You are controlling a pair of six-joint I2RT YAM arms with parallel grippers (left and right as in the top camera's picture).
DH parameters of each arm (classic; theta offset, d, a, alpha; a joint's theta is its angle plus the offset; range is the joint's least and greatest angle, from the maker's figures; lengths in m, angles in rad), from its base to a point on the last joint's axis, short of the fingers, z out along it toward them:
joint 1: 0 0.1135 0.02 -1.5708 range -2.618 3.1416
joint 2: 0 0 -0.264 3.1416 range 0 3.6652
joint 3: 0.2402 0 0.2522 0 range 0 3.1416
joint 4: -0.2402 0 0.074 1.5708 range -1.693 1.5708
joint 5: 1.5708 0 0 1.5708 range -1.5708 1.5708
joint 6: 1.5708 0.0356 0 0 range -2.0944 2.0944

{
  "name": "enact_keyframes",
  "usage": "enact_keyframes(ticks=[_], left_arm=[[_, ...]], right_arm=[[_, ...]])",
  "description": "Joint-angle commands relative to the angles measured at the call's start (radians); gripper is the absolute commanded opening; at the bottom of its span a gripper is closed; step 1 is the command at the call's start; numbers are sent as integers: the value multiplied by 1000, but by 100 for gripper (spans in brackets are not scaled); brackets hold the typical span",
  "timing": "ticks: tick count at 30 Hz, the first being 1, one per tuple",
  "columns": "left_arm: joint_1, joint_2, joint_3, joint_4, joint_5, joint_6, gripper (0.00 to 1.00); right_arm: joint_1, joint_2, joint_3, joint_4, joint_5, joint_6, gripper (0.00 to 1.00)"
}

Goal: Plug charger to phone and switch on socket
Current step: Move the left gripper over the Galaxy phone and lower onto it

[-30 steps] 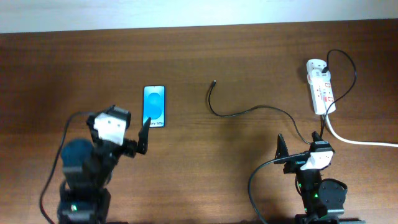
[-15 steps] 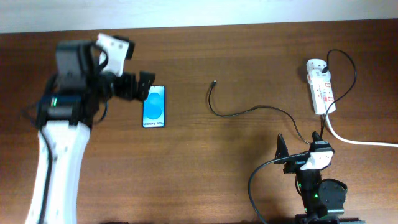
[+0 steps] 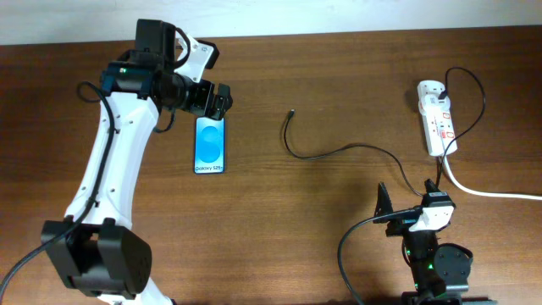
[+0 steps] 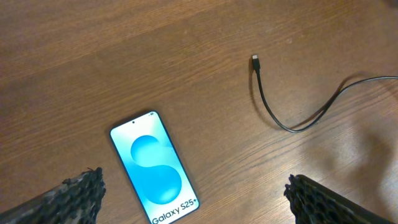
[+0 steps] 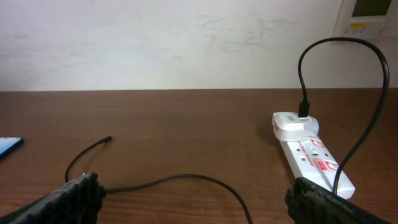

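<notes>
Cannot read the red markings on the socket (image 3: 437, 119), far right of the phone (image 3: 211, 145); white cord (image 3: 483, 191) cut off at frame edge. Reads "Galaxy S25+" at the phone's bottom. Charger (image 3: 339, 152) loose on the surface (image 3: 279, 229) between phone and socket, tip apart from phone. Left jaws released, empty, just beyond phone's top end; right jaws released, empty, well right of phone

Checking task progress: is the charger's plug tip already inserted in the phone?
No, the charger tip lies loose on the wood, well apart from the phone.
</notes>
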Motion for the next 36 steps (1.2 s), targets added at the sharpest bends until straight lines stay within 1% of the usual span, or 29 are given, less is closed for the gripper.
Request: enact_keyframes(ticks=[1,2,3,4,5,6,12,16,21,24,28,31,36], left_arm=[[0,0,22,1,7,12,99],[0,8,22,1,-1,8,99],[0,14,21,2,-30,-29,99],[-1,22,21,3,-77,-82,99],[-2,39,21,1,-154,-154,99],[-3,49,21,-2,-183,-170,99],[-3,154,21,-14,-200,-176,99],[-3,233,21,-21,-222,-232,99],[-3,310,21,-24,-222,-252,99],[-3,338,21,-23,-223,-264,99],[-3,366,21,-23,-233,-326,99],[-8,383,21,-23,-243,-326,99],[-34,401,21,-23,-329,-330,99]], right_arm=[[9,-8,-5,-5,2,-8,98],[9,-8,-5,-5,2,-8,98],[9,-8,-5,-5,2,-8,98],[9,-8,-5,-5,2,-8,98],[9,-8,-5,-5,2,-8,98],[9,-8,-5,-5,2,-8,99],[9,-8,-5,-5,2,-8,98],[9,-8,-5,-5,2,-8,98],[9,-8,-5,-5,2,-8,98],[9,-8,-5,-5,2,-8,98],[9,-8,-5,-5,2,-8,99],[9,-8,-5,-5,2,-8,98],[9,-8,-5,-5,2,-8,98]])
